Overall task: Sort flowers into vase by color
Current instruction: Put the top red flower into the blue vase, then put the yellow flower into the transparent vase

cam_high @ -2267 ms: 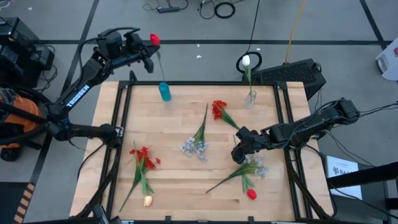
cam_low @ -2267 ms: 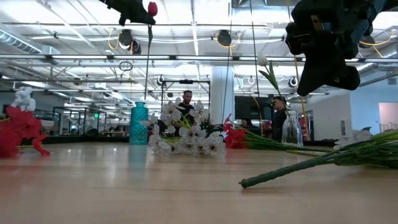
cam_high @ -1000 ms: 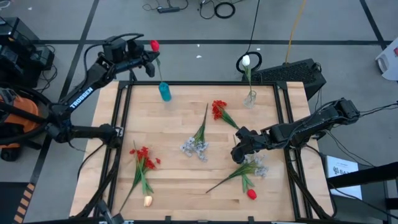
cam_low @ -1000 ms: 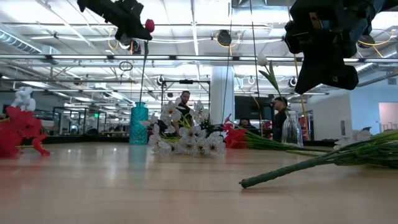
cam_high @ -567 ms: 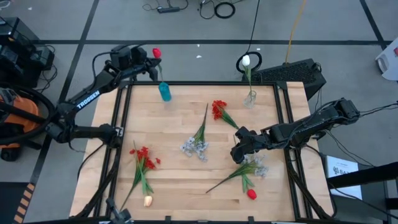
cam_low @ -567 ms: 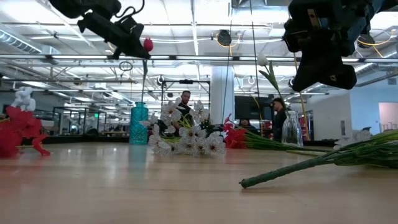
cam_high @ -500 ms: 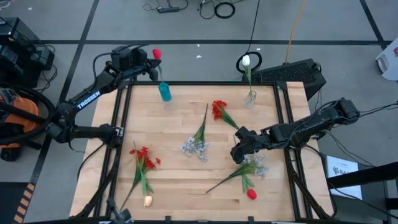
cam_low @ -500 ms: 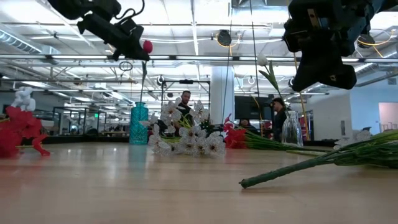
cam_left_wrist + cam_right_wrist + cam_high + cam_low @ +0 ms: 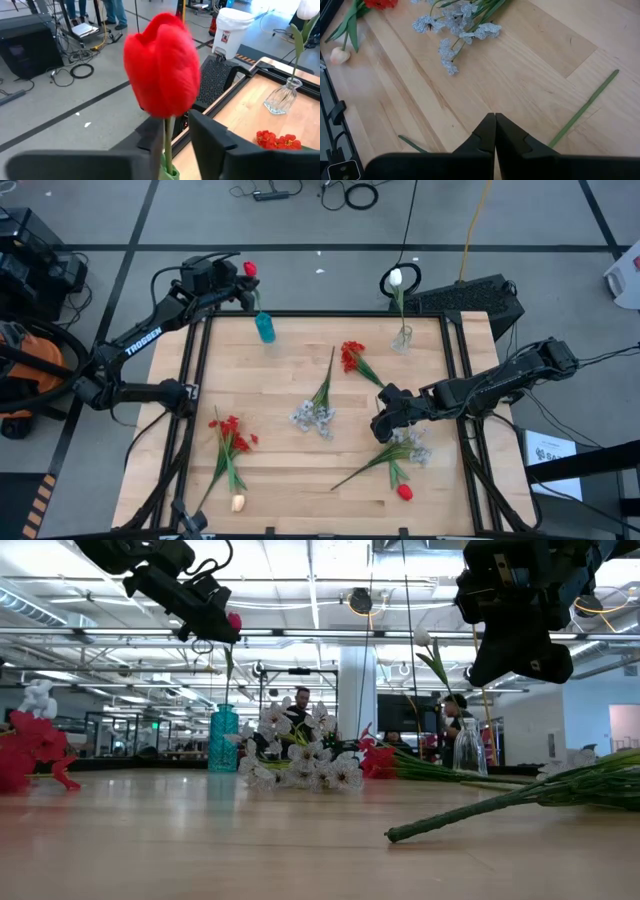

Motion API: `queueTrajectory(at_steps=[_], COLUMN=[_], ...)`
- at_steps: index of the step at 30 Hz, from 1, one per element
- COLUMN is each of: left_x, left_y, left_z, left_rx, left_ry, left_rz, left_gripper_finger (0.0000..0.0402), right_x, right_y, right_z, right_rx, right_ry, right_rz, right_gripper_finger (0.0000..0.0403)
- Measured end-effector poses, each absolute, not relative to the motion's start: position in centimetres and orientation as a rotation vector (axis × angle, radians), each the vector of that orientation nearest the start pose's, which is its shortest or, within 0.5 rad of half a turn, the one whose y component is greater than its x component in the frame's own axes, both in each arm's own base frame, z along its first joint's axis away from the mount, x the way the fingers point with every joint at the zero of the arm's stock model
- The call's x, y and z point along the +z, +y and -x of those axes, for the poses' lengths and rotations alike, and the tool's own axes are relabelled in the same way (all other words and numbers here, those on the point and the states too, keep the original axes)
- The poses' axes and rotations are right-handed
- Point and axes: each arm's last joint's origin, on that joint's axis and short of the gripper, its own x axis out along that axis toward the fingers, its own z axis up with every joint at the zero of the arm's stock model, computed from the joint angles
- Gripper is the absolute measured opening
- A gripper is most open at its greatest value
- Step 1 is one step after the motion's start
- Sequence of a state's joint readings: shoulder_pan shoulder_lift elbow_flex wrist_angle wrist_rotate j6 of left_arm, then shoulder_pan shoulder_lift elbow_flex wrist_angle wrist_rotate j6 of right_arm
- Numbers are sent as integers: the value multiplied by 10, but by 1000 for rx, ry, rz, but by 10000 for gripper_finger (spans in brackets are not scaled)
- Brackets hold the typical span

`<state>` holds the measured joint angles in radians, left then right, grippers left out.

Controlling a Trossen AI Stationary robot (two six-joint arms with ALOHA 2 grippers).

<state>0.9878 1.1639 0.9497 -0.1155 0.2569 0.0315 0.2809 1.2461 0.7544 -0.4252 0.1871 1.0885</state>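
Note:
A red tulip (image 9: 250, 269) stands with its stem reaching down to the mouth of the teal vase (image 9: 265, 327) at the table's far left. My left gripper (image 9: 175, 135) is high over that vase, open, its fingers on either side of the stem just under the bud (image 9: 161, 65). A clear glass vase (image 9: 402, 338) at the far right holds a white tulip (image 9: 396, 277). My right gripper (image 9: 380, 423) hangs shut above the table's right middle. Loose flowers lie flat on the table: red blooms (image 9: 352, 358), pale sprays (image 9: 315, 416). My left gripper has the tulip's stem (image 9: 168, 145) between its fingers, just below the bud, coming level from the table's left. The stem runs close along one finger (image 9: 150, 142) with a gap to the other. I cannot tell whether it touches. The tulip stands upright.
More flowers lie near the left front: a red cluster (image 9: 232, 435) and a cream bud (image 9: 238, 502). Near the right front lie a pale spray (image 9: 412, 448) and a red tulip (image 9: 404, 492). People stand in the room beyond the table's far edge.
My left gripper has come down and a little toward the table's near edge with the red tulip. The bud now sits lower above the teal vase, and the stem stays upright, its lower end at the vase's mouth.

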Motion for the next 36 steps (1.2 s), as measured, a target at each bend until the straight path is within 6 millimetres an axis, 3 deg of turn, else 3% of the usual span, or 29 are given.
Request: queueTrajectory(at_steps=[5, 13, 24, 29, 36], left_x=[330, 343, 350, 355, 338], left_y=[208, 192, 149, 118, 77], left_z=[-146, -134, -119, -128, -155], left_rx=[721, 743, 726, 669, 638], left_ry=[321, 484, 549, 523, 579], left_rz=[192, 295, 500, 469, 451], left_gripper_finger=[140, 144, 141, 141, 141], right_x=[215, 215, 215, 215, 215], right_y=[61, 61, 61, 61, 58], right_z=[-231, -231, -231, -231, -232], right_rx=[-397, -391, -380, -360, -369], right_ry=[828, 830, 834, 840, 836], right_rz=[-802, -791, -767, -723, -726], right_gripper_finger=[0, 0, 0, 0, 0])
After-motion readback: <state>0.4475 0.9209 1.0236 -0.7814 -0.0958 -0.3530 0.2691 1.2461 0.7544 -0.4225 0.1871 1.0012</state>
